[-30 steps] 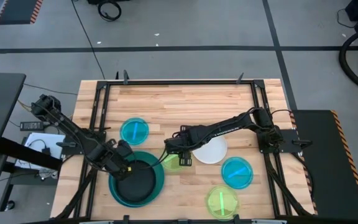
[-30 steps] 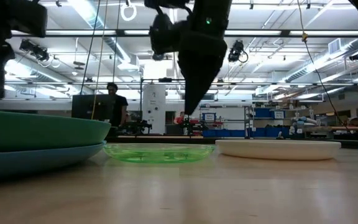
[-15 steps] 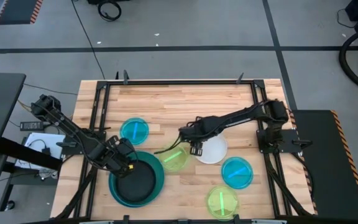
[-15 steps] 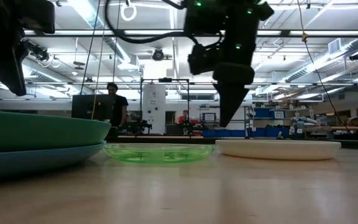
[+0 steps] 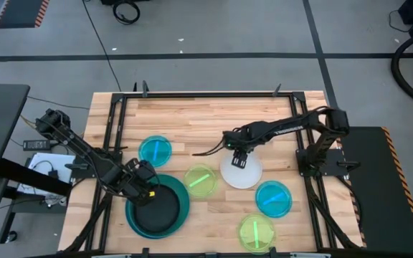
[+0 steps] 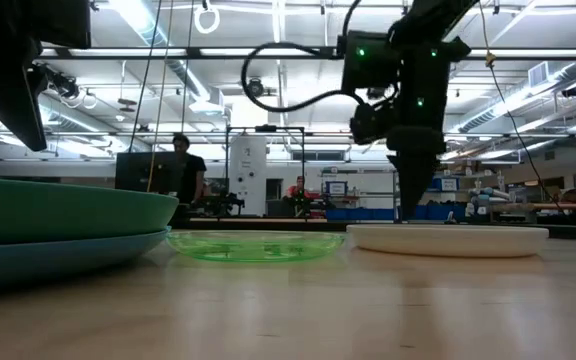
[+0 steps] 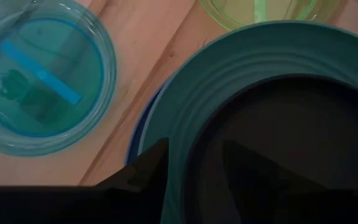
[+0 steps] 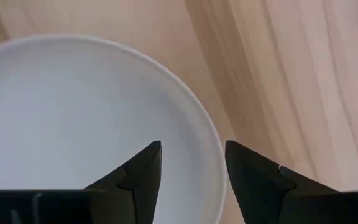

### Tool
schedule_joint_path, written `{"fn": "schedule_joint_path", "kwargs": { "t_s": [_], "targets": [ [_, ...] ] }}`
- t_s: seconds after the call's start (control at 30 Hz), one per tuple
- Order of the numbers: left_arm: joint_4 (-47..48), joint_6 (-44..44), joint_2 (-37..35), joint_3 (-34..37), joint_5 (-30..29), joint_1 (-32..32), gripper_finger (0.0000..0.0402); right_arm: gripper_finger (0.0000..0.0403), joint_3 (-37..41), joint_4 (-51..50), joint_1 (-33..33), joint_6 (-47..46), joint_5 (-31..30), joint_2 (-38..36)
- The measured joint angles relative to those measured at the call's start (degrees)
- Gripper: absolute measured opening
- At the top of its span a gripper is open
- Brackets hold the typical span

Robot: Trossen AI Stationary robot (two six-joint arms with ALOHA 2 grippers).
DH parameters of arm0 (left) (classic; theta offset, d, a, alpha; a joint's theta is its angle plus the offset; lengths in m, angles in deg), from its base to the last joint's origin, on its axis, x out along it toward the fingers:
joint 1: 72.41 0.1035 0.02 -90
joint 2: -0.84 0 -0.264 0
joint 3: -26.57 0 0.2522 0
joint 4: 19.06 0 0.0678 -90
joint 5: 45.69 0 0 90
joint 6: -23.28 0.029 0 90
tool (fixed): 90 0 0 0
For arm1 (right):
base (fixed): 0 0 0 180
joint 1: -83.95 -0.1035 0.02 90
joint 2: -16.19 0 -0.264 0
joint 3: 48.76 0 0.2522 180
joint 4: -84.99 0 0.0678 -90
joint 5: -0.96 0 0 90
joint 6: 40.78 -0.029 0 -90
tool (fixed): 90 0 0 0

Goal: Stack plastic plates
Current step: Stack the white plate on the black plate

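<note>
The right gripper (image 8: pixel 190 168) hangs over the white plate (image 5: pixel 241 172), its fingers (image 8: pixel 143 174) spread, with the plate's rim running between them and nothing pinched. That straddle looks like the set-up for a rim grip, since a flat plate lying on the surface (image 5: pixel 214 122) offers no other hold. In the low view the gripper (image 6: pixel 410 205) points straight down at the far edge of the plate (image 6: pixel 448 238), very close to it; whether it touches cannot be told.

The left gripper (image 7: pixel 191 171) sits at the stack, fingers spread across the teal plate's (image 7: pixel 185 112) rim, one finger over the black plate (image 7: pixel 291 149) nested inside it. A blue plate (image 7: pixel 135 140) shows just beneath the teal edge. It pinches nothing, probably steadying or waiting by the stack.

Beyond those fingers lie one cyan plate (image 7: pixel 39 78) and a lime-green plate (image 5: pixel 200 180). Another cyan plate (image 5: pixel 273 198) and another lime-green one (image 5: pixel 255 231) lie apart from the right fingers, unstacked.
</note>
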Motion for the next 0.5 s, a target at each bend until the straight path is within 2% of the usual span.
{"fn": "schedule_joint_path", "kwargs": {
  "t_s": [0.5],
  "targets": [
    [0.0, 0.0, 0.0, 0.0, 1.2, -0.3, 0.0160, 0.0183, 2.2, -0.2, 5.8, 4.8, 2.8, 0.0]
  ]
}}
